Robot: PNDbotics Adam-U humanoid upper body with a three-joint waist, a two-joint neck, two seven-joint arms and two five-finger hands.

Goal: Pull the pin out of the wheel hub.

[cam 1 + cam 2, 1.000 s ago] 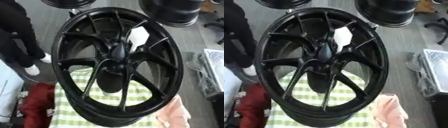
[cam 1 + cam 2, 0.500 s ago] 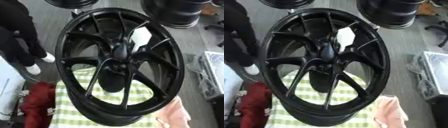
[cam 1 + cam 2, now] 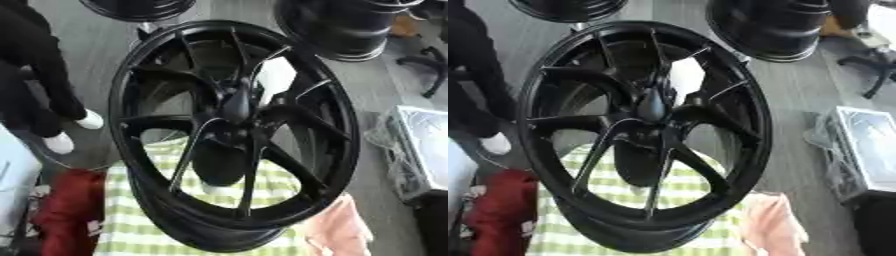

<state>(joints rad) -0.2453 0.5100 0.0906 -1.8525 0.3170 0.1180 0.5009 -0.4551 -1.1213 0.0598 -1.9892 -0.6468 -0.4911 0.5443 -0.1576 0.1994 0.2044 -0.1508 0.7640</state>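
1. A big black wheel (image 3: 232, 135) fills the middle of the view, lying face up on a green-and-white checked cloth (image 3: 149, 220).
2. Its hub (image 3: 234, 107) sits at the centre where the spokes meet; a black pin sticks out there.
3. Neither robot hand shows, so I cannot tell how the fingers are set.
4. Red fabric (image 3: 66, 210) lies near left, pink cloth (image 3: 772, 225) near right.
5. More dark wheels (image 3: 772, 25) stand at the far side.

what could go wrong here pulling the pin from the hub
The wheel lies face up on a checked cloth; a pull at the hub may lift or shift it. A person's legs stand close at the left. The hub is black on black, so a grasp may catch a spoke instead.
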